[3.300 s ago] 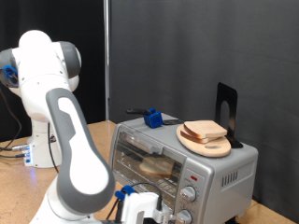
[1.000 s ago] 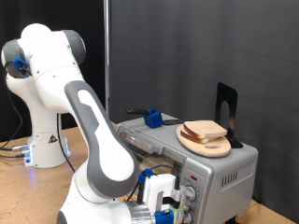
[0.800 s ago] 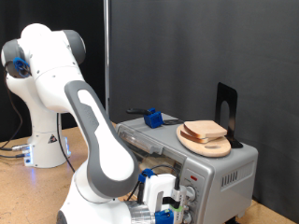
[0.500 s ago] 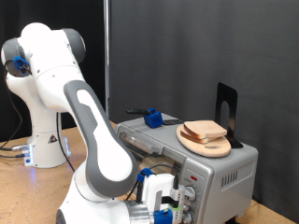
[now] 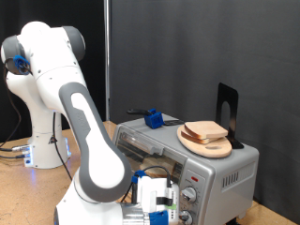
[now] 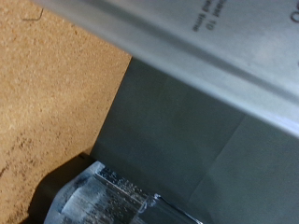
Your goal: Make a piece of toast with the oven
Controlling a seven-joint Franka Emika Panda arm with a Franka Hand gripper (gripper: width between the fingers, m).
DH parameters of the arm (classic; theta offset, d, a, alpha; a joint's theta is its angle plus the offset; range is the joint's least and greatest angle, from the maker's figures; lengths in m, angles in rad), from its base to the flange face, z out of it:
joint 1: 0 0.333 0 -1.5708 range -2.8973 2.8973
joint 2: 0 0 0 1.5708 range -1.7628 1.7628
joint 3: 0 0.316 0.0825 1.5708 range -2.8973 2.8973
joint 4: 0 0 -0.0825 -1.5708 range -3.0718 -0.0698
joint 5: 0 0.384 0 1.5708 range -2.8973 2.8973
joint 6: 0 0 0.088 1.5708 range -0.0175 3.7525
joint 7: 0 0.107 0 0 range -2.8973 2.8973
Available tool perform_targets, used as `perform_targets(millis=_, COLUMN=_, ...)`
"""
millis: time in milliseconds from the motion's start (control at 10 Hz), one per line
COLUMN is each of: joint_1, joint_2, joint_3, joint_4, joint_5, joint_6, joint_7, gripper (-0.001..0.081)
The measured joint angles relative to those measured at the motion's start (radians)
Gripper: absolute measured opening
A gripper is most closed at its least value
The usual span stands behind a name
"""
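Note:
The silver oven (image 5: 223, 171) stands at the exterior view's lower right, with two round knobs (image 5: 191, 197) on its front panel. On its roof a round wooden board (image 5: 210, 147) carries stacked slices of pale bread. My gripper (image 5: 159, 204) hangs low in front of the oven, just left of the knobs, and my arm hides part of the glass door. The wrist view shows the oven's metal edge (image 6: 206, 47), a dark surface below it, and one fingertip (image 6: 103, 191). Nothing shows between the fingers.
A black-handled tool (image 5: 153, 119) with a blue block lies on the oven's roof left of the board, and a black stand (image 5: 227, 111) rises at the back right. The brown table (image 5: 23, 192) runs off to the exterior view's left, where the robot base (image 5: 42, 141) sits.
The oven door, seen through earlier with a slice inside, is now partly covered by my arm. In the last half second the arm and gripper shifted slightly to the exterior view's left, away from the knobs.

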Motion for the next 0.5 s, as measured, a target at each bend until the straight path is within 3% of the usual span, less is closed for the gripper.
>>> perform_targets(millis=300, joint_1=-0.004, joint_2=0.000, joint_3=0.000, joint_4=0.003, joint_5=0.010, joint_6=-0.006, joint_7=-0.011, gripper=0.0186)
perform_targets(millis=500, joint_1=-0.003, joint_2=-0.001, joint_3=-0.003, joint_4=0.005, joint_5=-0.018, joint_6=-0.011, joint_7=0.091, gripper=0.0186)
